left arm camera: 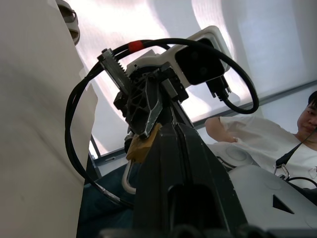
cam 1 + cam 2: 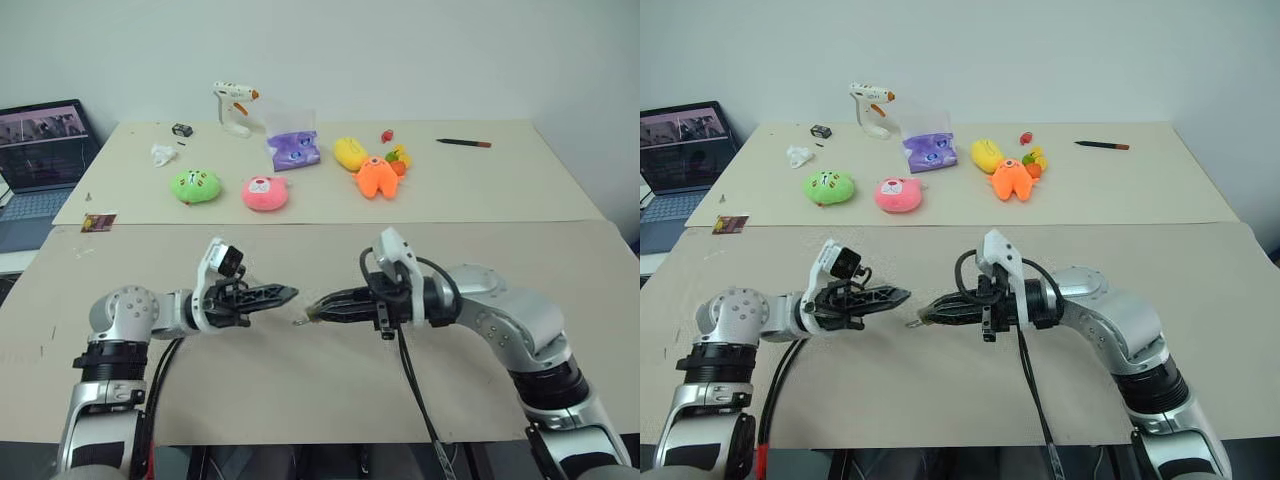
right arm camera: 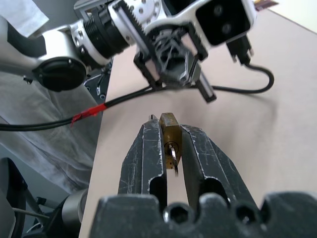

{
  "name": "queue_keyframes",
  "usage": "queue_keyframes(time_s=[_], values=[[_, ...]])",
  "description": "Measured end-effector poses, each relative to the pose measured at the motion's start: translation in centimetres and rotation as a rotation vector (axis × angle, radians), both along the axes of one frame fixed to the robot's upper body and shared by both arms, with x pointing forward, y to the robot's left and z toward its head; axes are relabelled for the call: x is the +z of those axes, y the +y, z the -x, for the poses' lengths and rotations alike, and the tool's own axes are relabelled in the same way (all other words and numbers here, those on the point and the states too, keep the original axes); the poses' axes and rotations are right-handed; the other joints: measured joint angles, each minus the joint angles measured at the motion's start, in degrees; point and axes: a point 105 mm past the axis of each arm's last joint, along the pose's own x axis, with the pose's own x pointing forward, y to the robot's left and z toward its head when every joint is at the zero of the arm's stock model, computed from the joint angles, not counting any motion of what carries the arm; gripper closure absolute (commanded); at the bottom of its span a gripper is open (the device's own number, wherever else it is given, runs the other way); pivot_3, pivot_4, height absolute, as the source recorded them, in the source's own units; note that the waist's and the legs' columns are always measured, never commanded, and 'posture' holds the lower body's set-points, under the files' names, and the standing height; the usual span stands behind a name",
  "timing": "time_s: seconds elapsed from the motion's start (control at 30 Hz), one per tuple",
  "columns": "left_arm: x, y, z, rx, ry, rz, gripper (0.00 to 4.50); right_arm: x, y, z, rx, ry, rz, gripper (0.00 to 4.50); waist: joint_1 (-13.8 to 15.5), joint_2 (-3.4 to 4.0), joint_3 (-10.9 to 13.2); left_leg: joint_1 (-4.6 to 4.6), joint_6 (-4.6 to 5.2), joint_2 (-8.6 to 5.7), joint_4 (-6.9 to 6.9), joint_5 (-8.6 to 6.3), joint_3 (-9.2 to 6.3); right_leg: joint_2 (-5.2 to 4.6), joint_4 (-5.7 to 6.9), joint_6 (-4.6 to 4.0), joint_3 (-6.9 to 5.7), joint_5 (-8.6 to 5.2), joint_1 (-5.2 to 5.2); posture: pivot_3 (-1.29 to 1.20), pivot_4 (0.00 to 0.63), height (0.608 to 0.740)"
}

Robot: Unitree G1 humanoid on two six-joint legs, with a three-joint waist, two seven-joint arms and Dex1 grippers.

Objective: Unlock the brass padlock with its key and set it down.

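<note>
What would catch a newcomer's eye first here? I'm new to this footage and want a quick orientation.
The two grippers meet tip to tip above the near table: the right gripper is shut on the brass padlock, and the shut left gripper faces it. Beyond them on the far table lies a bright row of plush toys: green, pink and orange. A white glue gun stands behind them.

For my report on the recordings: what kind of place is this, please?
Probably a robotics lab or office test space: a paper-covered table holding plush toys and a glue gun as props, an open laptop beside it, and a seated person close by.
</note>
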Motion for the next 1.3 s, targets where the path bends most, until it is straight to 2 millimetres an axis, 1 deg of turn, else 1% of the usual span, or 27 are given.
queue_keyframes(time_s=[0.2, 0.33, 0.63, 0.8, 1.07, 1.17, 1.3], values=[[-1.1, -0.7, 1.4, -0.056, -0.015, -0.064, 4.47, 0.4, -0.2, -0.6, -0.023, -0.010, -0.003, 4.25, 0.06, 0.00, 0.00, 0.01, 0.00, 0.00, -0.01, 0.00, 0.00, 0.00, -0.02, 0.00, 0.00, 0.00, 0.01, 0.00, 0.150, 0.740], [-1.2, -0.7, 1.6, -0.063, -0.026, -0.078, 4.47, 0.4, -0.3, -0.8, -0.035, -0.009, -0.005, 4.25, 0.04, 0.00, 0.00, 0.01, 0.00, 0.00, -0.01, 0.00, 0.00, 0.00, -0.02, 0.00, 0.01, 0.00, 0.01, 0.00, 0.150, 0.740], [-1.4, -0.8, 1.4, -0.047, -0.033, -0.093, 4.47, 0.8, -0.3, -1.0, -0.044, -0.020, -0.011, 4.25, 0.05, 0.00, 0.00, 0.01, 0.00, 0.00, -0.01, 0.00, 0.00, 0.00, -0.02, 0.00, 0.00, 0.00, 0.01, 0.00, 0.150, 0.740], [-1.6, -0.8, 1.0, -0.021, -0.042, -0.092, 4.47, 1.4, 0.2, -0.1, -0.011, -0.014, -0.034, 4.25, 0.02, 0.00, 0.00, 0.01, 0.00, 0.01, -0.02, 0.00, 0.00, 0.00, -0.02, 0.00, 0.00, 0.00, 0.01, 0.00, 0.150, 0.740], [-1.7, -0.7, 0.4, 0.004, -0.050, -0.089, 4.47, 1.9, 0.2, 0.3, -0.006, -0.006, -0.052, 4.25, 0.02, 0.00, 0.00, 0.02, 0.00, 0.01, -0.02, 0.00, 0.00, 0.00, -0.02, 0.00, 0.00, 0.00, 0.02, 0.00, 0.150, 0.740], [-1.7, -0.7, 0.4, 0.004, -0.050, -0.088, 4.47, 1.7, -0.1, 0.2, -0.016, -0.005, -0.035, 4.25, 0.06, 0.00, 0.00, 0.01, 0.00, 0.01, -0.02, 0.00, 0.00, 0.00, -0.03, 0.00, 0.00, 0.00, 0.02, 0.00, 0.150, 0.740], [-1.7, -0.5, 0.4, 0.004, -0.058, -0.090, 4.47, 1.3, -1.0, -0.4, -0.048, 0.000, -0.006, 4.25, 0.01, 0.00, 0.00, 0.01, 0.00, 0.01, -0.02, 0.00, 0.00, 0.00, -0.03, 0.00, 0.00, 0.00, 0.01, 0.00, 0.150, 0.740]])
